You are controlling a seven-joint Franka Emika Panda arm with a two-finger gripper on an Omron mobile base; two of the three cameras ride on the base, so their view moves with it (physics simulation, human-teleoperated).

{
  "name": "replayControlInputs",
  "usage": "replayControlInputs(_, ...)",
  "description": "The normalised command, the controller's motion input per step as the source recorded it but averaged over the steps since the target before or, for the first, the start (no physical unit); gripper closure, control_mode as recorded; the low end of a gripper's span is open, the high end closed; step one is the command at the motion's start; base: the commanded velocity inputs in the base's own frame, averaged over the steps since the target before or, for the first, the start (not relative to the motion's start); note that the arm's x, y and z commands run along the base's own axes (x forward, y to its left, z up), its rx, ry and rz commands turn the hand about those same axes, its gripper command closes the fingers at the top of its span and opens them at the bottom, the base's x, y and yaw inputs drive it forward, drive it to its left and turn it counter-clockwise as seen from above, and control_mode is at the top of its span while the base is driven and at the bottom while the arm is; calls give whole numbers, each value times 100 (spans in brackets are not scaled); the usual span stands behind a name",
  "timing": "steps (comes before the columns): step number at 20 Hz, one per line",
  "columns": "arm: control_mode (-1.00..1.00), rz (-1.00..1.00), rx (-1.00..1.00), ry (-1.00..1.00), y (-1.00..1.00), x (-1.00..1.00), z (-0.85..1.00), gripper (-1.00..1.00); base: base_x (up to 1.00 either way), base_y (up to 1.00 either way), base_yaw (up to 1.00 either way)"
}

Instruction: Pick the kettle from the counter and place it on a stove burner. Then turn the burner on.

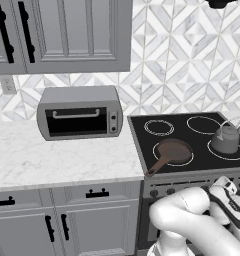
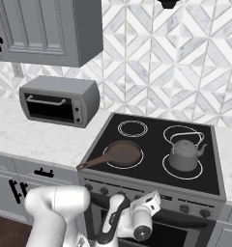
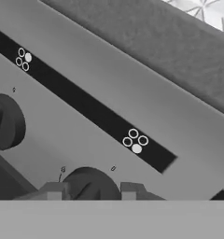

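The dull-grey kettle (image 1: 226,140) (image 2: 184,155) stands upright inside the large white ring of the front right stove burner (image 1: 217,153) (image 2: 183,174). My gripper (image 1: 226,187) (image 2: 155,197) (image 3: 91,192) is low, against the stove's front control panel, below the kettle's burner. In the hand view a dark round knob (image 3: 90,182) sits between the two finger tips, which flank it closely on either side. The white marble counter (image 1: 52,155) (image 2: 36,140) lies left of the cooktop.
A brown frying pan (image 1: 173,151) (image 2: 122,153) rests on the front left burner, handle pointing toward the counter edge. A grey toaster oven (image 1: 79,112) (image 2: 57,101) stands at the back of the counter. Another knob (image 3: 6,122) sits further along the panel. Wall cabinets hang above.
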Motion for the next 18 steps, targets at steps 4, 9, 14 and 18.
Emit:
replayControlInputs(4, -100, 38, -64, -1, 0, -1, 0, 100, 0, 0, 0)
replayControlInputs(9, -100, 43, -69, -15, 0, -9, -2, 100, 0, 0, 0)
replayControlInputs(14, -100, 51, -73, -18, -10, -18, -6, 100, 0, 0, 0)
replayControlInputs(18, -100, 58, -74, -16, -23, -21, -1, 100, 0, 0, 0)
